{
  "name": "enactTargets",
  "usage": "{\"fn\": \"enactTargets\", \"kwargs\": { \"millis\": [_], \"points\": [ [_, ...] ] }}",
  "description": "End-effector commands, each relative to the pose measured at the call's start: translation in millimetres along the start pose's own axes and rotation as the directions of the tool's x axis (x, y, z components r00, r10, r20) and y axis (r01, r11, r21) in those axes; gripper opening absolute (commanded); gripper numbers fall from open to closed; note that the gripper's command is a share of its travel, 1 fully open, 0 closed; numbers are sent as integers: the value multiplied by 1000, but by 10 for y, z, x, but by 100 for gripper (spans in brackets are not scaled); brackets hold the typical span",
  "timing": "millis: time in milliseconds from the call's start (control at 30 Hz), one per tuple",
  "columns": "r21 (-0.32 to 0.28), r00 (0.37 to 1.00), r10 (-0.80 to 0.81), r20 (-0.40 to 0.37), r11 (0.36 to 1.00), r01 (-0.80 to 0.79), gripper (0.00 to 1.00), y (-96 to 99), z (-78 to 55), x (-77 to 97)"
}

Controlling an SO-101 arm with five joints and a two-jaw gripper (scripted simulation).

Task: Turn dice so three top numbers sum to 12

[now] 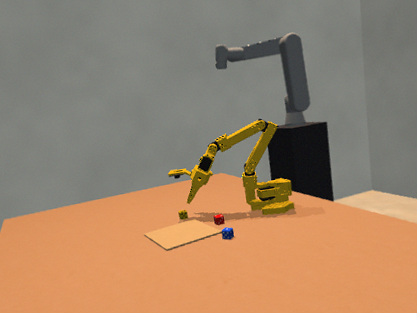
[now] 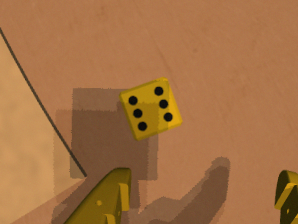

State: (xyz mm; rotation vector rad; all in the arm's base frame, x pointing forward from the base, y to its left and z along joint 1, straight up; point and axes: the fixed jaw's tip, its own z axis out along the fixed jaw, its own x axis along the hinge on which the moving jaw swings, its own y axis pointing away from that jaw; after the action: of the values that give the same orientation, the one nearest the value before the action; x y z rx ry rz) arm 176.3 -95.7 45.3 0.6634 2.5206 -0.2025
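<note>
Dice: three small cubes — one yellow die with black pips (image 1: 183, 214), one red die (image 1: 219, 219), one blue die (image 1: 228, 233)
Mats: one flat tan square mat (image 1: 183, 234)
Arms: one yellow jointed arm (image 1: 249, 146), one grey arm (image 1: 294, 71)
Desks: one orange desk (image 1: 128, 302)

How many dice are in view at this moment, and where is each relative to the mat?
3. Yellow die on the table by the mat's far corner; red die and blue die off its right edge. None is on it.

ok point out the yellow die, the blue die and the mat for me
yellow die (image 2: 150, 108), wrist view, on its top face showing six pips
blue die (image 1: 228, 233), exterior view, on its front side
mat (image 1: 183, 234), exterior view, on the bare middle of its surface
</note>
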Motion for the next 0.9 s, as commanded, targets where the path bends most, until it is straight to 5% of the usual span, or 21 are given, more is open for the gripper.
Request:
{"fn": "enactTargets", "kwargs": {
  "millis": [0, 300, 633, 867],
  "points": [
    [-18, 999, -37, 38, 999, 38, 28, 71, -89, -65],
    [-140, 971, -234, 49, 961, 239, 28, 436, -420, 302],
    [-247, 909, -408, 81, 876, 415, 28, 613, -576, 714],
    [-268, 892, -443, 90, 852, 450, 28, 636, -590, 798]
  ]
}}
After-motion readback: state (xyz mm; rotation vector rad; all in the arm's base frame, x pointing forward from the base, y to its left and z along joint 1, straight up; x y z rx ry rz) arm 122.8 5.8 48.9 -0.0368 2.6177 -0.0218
